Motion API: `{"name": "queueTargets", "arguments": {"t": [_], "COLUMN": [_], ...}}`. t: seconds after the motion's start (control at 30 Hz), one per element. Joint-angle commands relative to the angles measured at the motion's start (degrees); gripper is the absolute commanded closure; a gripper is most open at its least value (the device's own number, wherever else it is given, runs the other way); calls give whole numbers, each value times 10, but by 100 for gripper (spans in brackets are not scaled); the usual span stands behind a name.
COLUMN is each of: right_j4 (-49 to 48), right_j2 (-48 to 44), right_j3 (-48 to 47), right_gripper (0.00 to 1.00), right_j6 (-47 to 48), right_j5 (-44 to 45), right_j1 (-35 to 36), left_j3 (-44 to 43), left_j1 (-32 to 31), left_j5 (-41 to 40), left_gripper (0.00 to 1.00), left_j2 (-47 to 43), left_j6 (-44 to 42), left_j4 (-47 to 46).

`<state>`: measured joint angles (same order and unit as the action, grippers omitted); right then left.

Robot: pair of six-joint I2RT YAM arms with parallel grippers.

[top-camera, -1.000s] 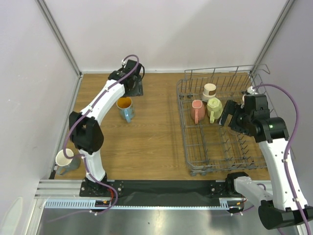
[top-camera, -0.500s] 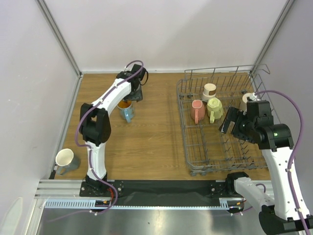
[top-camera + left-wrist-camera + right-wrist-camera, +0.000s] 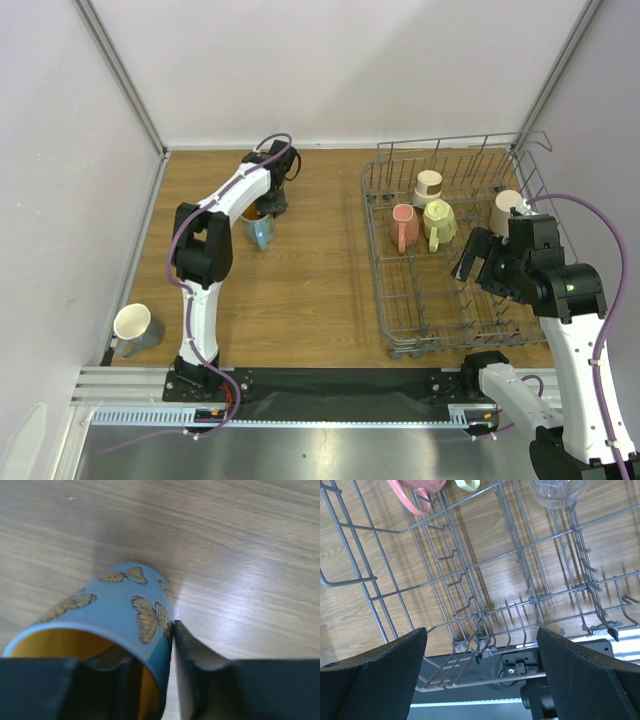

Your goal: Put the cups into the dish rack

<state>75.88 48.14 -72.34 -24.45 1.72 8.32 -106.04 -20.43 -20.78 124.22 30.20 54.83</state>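
**Left fingers point(image 3: 200, 685) at blue cup point(image 3: 120, 605)**

Your left fingers straddle the blue cup's wall on the surface point(image 3: 310, 270), the outer one touching it. You can't tell if they clamp. Your right fingers point(image 3: 580, 670) gape wide over the rack point(image 3: 430, 300), pink cup point(image 3: 404, 228) inside.

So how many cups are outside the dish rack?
2: a blue butterfly mug, far left, at the left gripper; a pale cup in the near-left corner. None appear hidden.

My claw point(image 3: 480, 631) hangs spread wide above the rack point(image 3: 535, 600). Along the top edge sit a pink cup point(image 3: 415, 490), a sliver of yellow cup point(image 3: 467, 484) and a glass point(image 3: 557, 490). The wood table point(image 3: 350, 605) shows through the wires.
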Motion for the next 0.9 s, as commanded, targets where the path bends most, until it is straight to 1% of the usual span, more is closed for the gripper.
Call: {"name": "queueTargets", "arguments": {"t": [0.0,0.03,0.07,0.13,0.27,0.33,0.37,0.4,0.43,0.5,0.53,0.57,0.6,0.63,0.7,0.73,0.77,0.8,0.83,0.87], "right_j4": [8,8,8,4,-11,-19,-26,-30,-35,-52,-66,-75,-85,-96,-135,-166,-182,-199,-216,-255], "right_j2": [-4,-4,-4,-3,2,9,11,17,20,27,33,35,38,39,39,38,36,35,32,26], "right_j3": [-4,-4,-4,-1,5,5,5,4,4,4,4,5,7,12,18,25,30,34,40,56], "right_gripper": [0,0,0,0,0,0,0,0,0,0,0,0,0,0,0,0,0,0,0,0], "right_j6": [-13,-14,-15,-18,-19,-15,-13,-9,0,9,11,14,13,12,10,8,-1,-6,-13,-24], "right_j5": [9,8,7,4,-12,-12,-12,-36,-45,-82,-96,-129,-147,-166,-228,-252,-299,-323,-347,-393], "right_j1": [2,2,1,2,2,2,2,2,2,2,2,2,2,2,3,2,3,2,3,4], "left_j3": [-16,-16,-19,-17,-17,-21,-28,-32,-34,-28,-25,-10,3,19,84,111,165,194,224,267], "left_j1": [12,14,14,14,14,14,14,14,14,14,14,14,14,11,10,9,7,6,0,-5], "left_j5": [9,11,10,11,22,43,56,70,100,133,174,199,230,277,335,362,416,442,473,506], "left_gripper": [70,76,88,100,100,100,100,100,100,100,100,99,100,99,100,100,100,100,100,100], "left_j2": [3,4,3,-7,-42,-63,-87,-100,-117,-167,-184,-201,-242,-260,-327,-353,-375,-394,-432,-447], "left_j6": [8,8,7,7,2,4,8,12,16,35,43,59,70,82,128,146,189,215,239,282], "left_j4": [-17,-17,-10,-10,-16,-17,-17,-21,-27,-40,-56,-69,-88,-124,-181,-256,-294,-336,-394,-465]}}
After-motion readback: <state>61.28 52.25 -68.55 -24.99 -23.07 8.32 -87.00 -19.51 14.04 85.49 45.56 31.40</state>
